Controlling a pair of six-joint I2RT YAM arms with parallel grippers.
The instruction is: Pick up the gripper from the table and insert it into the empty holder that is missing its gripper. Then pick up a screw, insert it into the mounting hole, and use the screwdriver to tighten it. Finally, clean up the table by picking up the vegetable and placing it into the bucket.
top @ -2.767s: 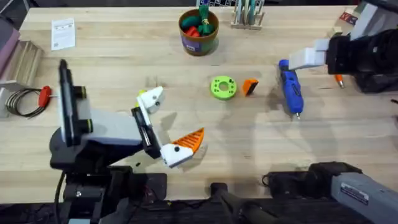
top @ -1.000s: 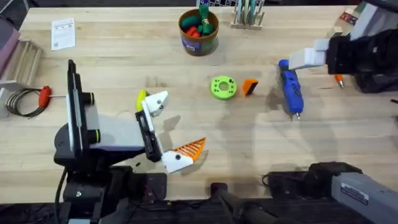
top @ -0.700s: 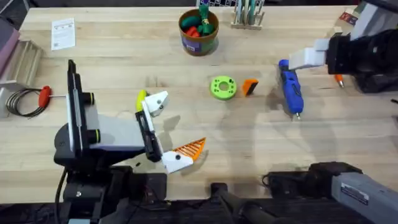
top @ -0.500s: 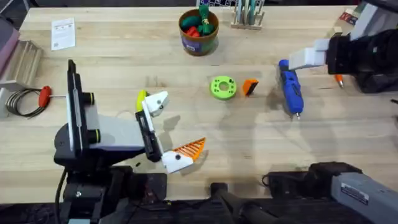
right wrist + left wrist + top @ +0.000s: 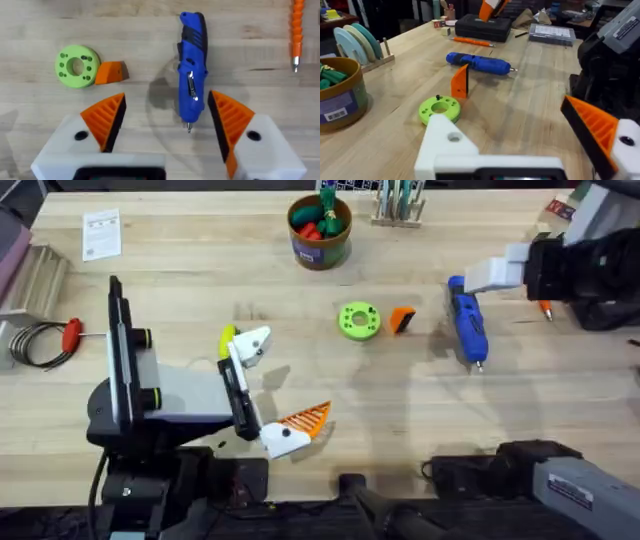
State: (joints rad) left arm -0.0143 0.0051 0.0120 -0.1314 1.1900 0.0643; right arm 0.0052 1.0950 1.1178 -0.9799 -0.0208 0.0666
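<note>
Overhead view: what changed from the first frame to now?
The left arm shifted a little: its hand swung slightly toward the arm bases, uncovering the yellow-green vegetable beside the empty white holder. Nothing was picked up or let go. For the last second it has not moved. The right hand, blue screwdriver, loose orange finger, green disc and bucket stayed put.

No text was legible: the paper card [image 5: 101, 232] and the bucket [image 5: 319, 230] label carried print (too small to read).
</note>
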